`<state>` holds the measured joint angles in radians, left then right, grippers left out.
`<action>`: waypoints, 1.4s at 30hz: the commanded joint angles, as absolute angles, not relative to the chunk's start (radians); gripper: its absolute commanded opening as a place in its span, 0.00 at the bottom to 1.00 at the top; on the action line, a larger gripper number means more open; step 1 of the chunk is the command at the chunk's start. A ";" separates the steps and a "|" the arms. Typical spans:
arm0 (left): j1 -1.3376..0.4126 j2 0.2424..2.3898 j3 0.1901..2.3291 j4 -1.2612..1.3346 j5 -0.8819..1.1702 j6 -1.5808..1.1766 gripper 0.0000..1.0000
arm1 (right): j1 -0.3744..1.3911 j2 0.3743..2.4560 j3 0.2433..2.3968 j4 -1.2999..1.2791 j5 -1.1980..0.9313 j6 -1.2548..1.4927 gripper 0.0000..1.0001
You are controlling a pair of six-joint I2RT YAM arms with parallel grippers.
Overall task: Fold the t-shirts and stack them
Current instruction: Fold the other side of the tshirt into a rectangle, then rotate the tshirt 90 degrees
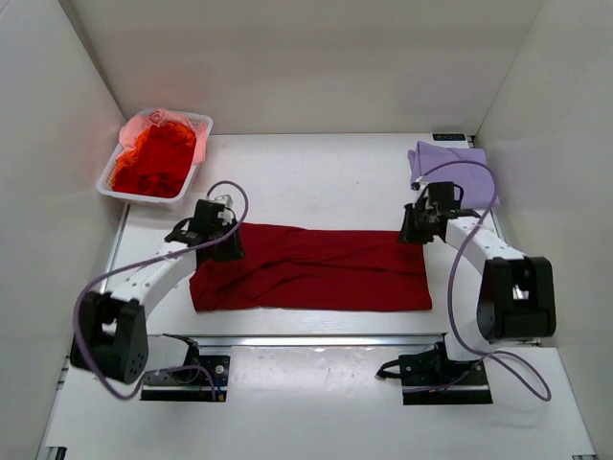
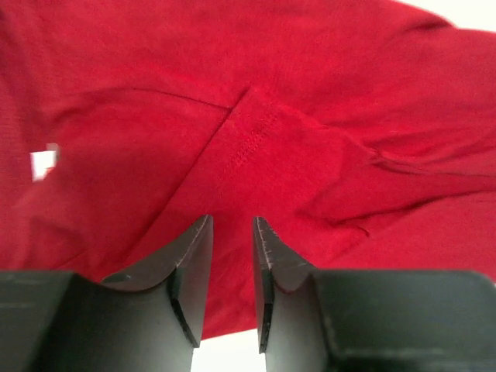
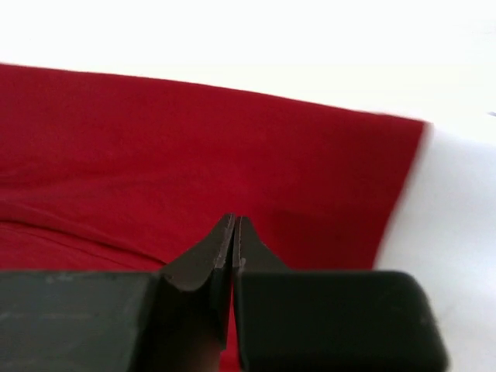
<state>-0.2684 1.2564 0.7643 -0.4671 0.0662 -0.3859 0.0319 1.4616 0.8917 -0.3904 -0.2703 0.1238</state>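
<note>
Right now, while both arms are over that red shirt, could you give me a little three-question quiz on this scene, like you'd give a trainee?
1. True or false: the lavender t-shirt lies inside the white basket.
2. Which has its jaws standing apart? A) left gripper B) right gripper C) both
3. What colour is the large t-shirt spread out between the arms?

Key
1. False. It lies on the table at the far right corner; the basket holds orange-red shirts.
2. A. The right one's jaws are shut.
3. Dark red.
</note>
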 commanded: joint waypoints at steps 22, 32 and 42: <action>-0.345 2.512 2.224 -0.904 0.119 -0.284 0.21 | 0.372 1.485 0.556 -0.365 -0.117 0.711 0.01; -0.330 2.700 2.471 -0.878 0.291 -0.311 0.24 | 0.777 1.551 0.575 -0.201 -0.198 0.874 0.00; -0.319 2.709 2.537 -0.681 0.321 -0.419 0.25 | 0.879 1.534 0.605 -0.296 -0.080 1.092 0.00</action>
